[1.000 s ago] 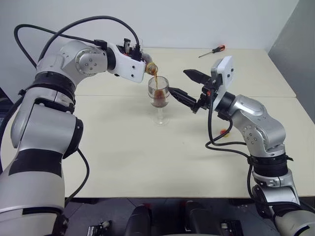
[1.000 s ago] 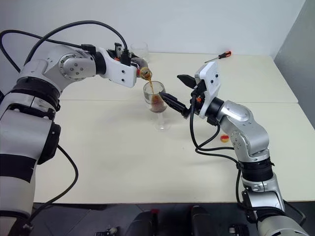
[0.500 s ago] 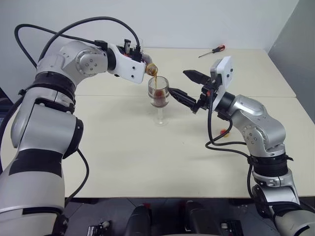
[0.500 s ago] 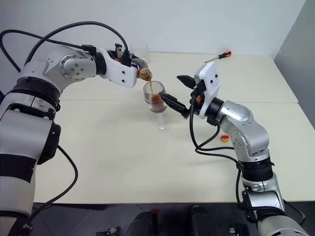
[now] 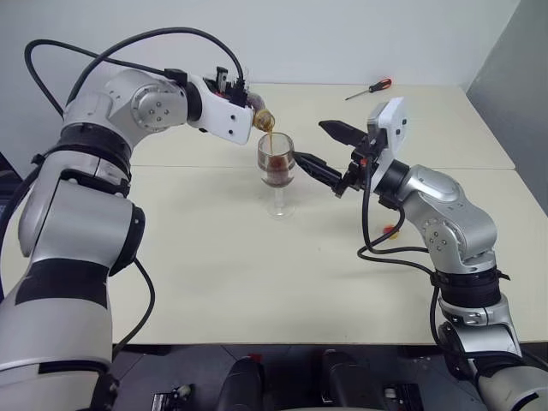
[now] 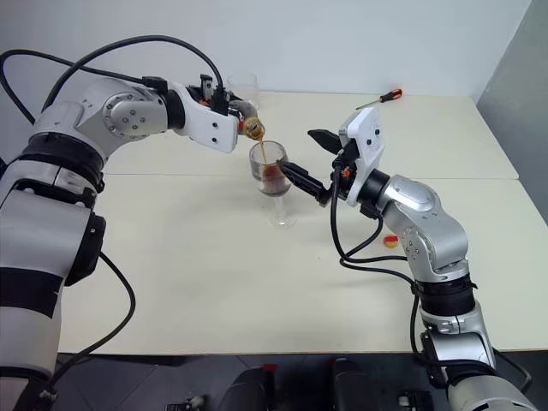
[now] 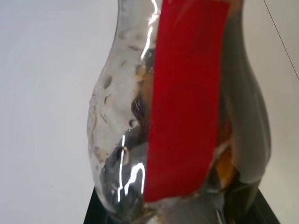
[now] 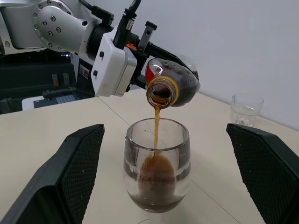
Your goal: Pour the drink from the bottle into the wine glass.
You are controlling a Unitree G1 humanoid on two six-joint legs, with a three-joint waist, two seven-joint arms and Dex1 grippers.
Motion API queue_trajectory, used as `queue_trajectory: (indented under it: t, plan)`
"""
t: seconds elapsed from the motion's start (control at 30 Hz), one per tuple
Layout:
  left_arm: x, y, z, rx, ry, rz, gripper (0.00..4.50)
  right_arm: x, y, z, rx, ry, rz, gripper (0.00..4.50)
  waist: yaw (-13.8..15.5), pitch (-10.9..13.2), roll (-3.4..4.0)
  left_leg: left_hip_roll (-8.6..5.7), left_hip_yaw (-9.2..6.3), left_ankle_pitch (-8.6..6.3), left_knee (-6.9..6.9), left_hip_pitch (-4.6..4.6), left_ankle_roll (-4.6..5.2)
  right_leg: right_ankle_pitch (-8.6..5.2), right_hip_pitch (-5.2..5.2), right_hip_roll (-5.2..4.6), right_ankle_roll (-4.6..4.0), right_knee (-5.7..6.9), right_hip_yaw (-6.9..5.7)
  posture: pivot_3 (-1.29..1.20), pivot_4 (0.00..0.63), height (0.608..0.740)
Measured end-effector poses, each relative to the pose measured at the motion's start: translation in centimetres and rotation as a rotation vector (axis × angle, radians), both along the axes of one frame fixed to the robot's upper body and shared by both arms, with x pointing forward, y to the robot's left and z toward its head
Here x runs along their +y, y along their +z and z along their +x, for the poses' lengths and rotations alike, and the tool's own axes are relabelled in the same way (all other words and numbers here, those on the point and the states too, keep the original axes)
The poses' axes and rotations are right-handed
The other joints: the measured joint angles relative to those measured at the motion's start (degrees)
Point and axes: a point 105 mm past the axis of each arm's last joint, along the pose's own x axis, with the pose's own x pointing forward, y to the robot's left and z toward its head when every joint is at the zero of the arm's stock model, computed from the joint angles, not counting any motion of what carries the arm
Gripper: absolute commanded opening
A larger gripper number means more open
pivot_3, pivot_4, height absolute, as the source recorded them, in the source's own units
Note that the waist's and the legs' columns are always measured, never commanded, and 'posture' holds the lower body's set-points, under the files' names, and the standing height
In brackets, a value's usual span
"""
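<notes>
My left gripper [image 5: 246, 98] is shut on the bottle [image 5: 261, 118], a clear one with a red label [image 7: 187, 107], tipped mouth-down over the wine glass [image 5: 276, 167]. A thin stream of the dark brown drink [image 8: 156, 125] falls from the open bottle mouth into the bowl. Drink [image 8: 155, 179] pools in the lower part of the bowl. The glass stands upright on the table [image 5: 257, 274]. My right gripper [image 5: 318, 147] is open just right of the bowl, one finger [image 5: 310, 166] close to the glass. I cannot tell whether it touches.
A clear tumbler [image 6: 242, 86] stands at the back, behind the left arm. A red-handled screwdriver [image 5: 370, 87] lies at the far edge of the table. A small yellow cap [image 5: 390, 229] lies under my right forearm.
Both arms and the glass hold their places. The drink keeps streaming into the bowl.
</notes>
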Motion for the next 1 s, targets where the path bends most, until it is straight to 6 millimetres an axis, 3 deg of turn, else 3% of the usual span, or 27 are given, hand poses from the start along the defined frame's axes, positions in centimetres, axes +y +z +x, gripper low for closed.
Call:
queue_trajectory:
  t: [1.0]
  plan:
    - [-0.09,-0.24,-0.04,-0.002,-0.008,0.022,1.14,-0.01,0.0,0.02,0.001,-0.001,0.001,4.5,0.0,0.0,0.0,0.0,0.0,0.0,0.0,0.0,0.0,0.0,0.0,0.0,0.0,0.0,0.0,0.0,0.15,0.74]
